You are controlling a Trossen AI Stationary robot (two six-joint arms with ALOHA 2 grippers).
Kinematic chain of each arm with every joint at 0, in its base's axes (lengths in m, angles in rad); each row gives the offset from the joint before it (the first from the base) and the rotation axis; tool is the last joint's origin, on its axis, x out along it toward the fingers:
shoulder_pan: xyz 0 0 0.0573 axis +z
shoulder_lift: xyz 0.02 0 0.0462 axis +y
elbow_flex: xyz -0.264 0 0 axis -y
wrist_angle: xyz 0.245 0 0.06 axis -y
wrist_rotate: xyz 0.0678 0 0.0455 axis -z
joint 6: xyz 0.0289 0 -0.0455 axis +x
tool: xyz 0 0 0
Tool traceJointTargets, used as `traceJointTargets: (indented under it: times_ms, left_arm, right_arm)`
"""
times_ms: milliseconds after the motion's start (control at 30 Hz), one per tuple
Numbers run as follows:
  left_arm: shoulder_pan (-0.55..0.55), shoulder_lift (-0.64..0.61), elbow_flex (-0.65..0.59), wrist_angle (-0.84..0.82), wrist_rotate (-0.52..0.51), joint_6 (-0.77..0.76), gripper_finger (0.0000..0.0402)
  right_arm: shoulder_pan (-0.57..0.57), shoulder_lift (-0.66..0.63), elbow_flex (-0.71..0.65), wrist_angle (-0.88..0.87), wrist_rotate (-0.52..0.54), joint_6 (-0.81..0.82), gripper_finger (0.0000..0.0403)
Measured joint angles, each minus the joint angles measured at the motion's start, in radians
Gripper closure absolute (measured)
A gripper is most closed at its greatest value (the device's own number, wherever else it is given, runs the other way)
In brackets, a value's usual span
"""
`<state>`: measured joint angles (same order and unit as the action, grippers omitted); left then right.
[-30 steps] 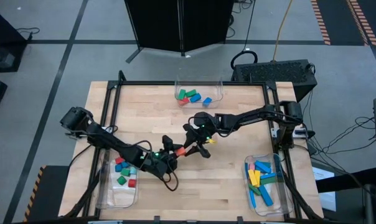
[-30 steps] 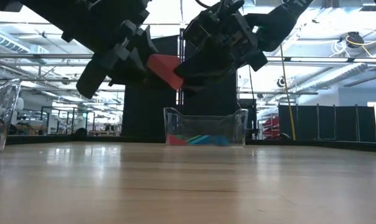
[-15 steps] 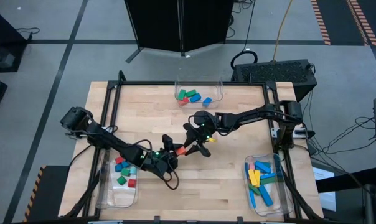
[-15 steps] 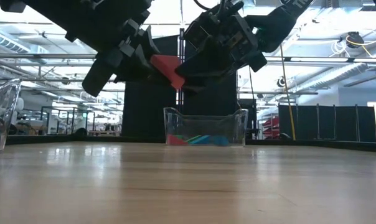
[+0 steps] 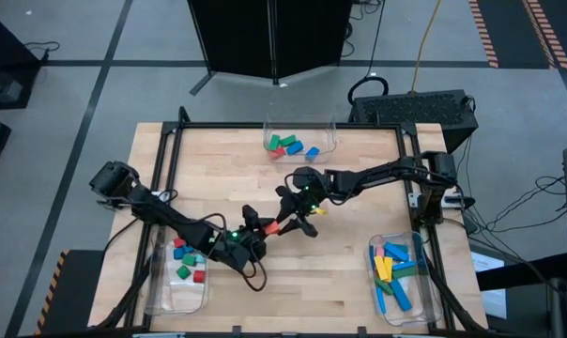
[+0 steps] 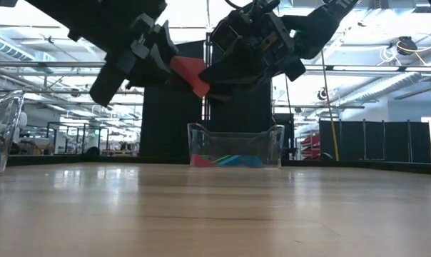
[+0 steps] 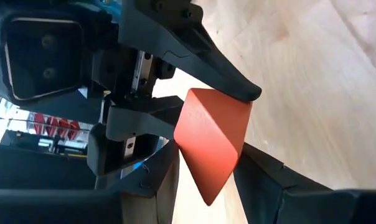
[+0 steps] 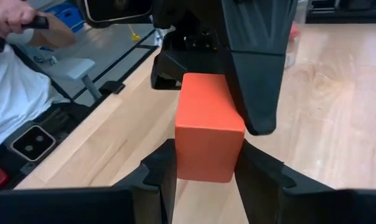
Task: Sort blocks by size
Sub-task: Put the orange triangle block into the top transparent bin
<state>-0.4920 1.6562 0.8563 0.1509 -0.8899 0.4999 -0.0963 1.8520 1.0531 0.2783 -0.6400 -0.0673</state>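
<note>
A red block [image 5: 274, 227] hangs in the air over the middle of the table, caught between both grippers. My left gripper [image 5: 262, 230] reaches it from the table's left and is shut on one end. My right gripper [image 5: 285, 223] reaches it from the right and is shut on the other end. In the low view the block [image 6: 189, 74] sits high above the wood, with the left gripper [image 6: 155, 68] and right gripper [image 6: 219, 71] on either side of it. Other blocks lie in three clear bins. My left gripper pinches the red block's end [image 7: 200, 177] between its two fingers [image 7: 160, 174], coming from the table's left and slanting a little downward. The block sits cornerwise in the hold, lifted clear of the table. My right gripper pinches two opposite sides of the block's other end [image 8: 203, 168] between its two fingers [image 8: 256, 177], coming from the table's right and slanting a little downward. The block lies along the fingers, clear of the table.
A bin of small cubes [image 5: 180, 272] stands at the near left. A bin of long bars [image 5: 401, 277] stands at the near right. A bin of medium pieces [image 5: 300, 143] stands at the far edge. A person's hand and white sleeve [image 8: 14, 37] show beyond the table.
My left gripper has shut a little onto the red block's end and turned slightly. The block has stayed aloft between both grippers. My right gripper has kept still.
</note>
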Motion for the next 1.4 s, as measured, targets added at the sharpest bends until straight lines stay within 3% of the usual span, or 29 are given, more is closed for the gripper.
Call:
traceJointTargets:
  times_ms: [133, 433, 567, 1200, 1400]
  left_arm:
    - [-0.002, 0.000, 0.001, -0.007, 0.000, 0.006, 0.0248]
    - [-0.006, -0.003, 0.007, 0.008, 0.032, 0.023, 0.0163]
    - [0.008, -0.003, 0.006, -0.007, 0.025, 0.026, 0.0152]
    - [0.012, -0.003, 0.006, -0.002, 0.062, 0.031, 0.0276]
    - [0.012, -0.003, 0.005, -0.003, 0.061, 0.031, 0.0310]
  right_arm:
    - [-0.001, 0.000, 0.000, 0.001, 0.012, 0.004, 0.0279]
    - [-0.005, 0.001, -0.001, -0.003, 0.021, 0.010, 0.0279]
    - [-0.007, 0.001, -0.001, 0.001, 0.020, 0.012, 0.0279]
    - [-0.005, 0.002, -0.002, -0.002, 0.004, 0.029, 0.0279]
    - [-0.001, 0.002, -0.003, 0.002, 0.003, 0.042, 0.0258]
